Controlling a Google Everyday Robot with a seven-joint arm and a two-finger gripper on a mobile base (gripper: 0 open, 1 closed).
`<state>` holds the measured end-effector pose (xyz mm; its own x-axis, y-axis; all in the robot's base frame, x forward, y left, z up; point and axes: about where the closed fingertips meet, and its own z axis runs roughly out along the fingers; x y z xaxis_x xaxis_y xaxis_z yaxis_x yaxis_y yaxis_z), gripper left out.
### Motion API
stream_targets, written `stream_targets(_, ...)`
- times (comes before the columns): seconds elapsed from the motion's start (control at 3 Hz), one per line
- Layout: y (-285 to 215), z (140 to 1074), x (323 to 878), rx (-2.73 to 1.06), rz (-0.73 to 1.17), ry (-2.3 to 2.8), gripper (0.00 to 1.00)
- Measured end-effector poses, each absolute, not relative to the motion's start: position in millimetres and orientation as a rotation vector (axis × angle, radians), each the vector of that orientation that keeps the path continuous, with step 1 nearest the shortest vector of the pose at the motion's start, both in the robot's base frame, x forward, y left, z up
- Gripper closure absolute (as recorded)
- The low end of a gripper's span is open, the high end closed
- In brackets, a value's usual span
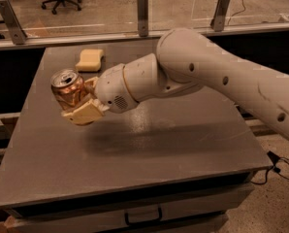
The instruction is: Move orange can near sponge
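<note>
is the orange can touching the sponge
No, the gripper holds the orange can over the table's left side, apart from the sponge.

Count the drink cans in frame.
1. The orange can is clamped in the gripper over the left side of the table, just short of the sponge. The arm may hide another.

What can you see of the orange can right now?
The orange can is copper-toned metal with a silver top and pull tab, slightly tilted. The claw is clamped around its lower body over the left of the table, seemingly holding it off the surface. The sponge lies apart, behind it.
</note>
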<state>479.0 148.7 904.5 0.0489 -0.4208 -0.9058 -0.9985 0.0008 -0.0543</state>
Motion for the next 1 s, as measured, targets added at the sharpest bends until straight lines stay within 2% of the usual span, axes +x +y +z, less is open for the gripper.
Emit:
stream_targets(0.33,129.9,908.1,522.0,-1.462,0.866,1.449,1.00)
stream_targets(1.0,88.6,903.9,643.2,-1.289,0.808,1.454,1.00)
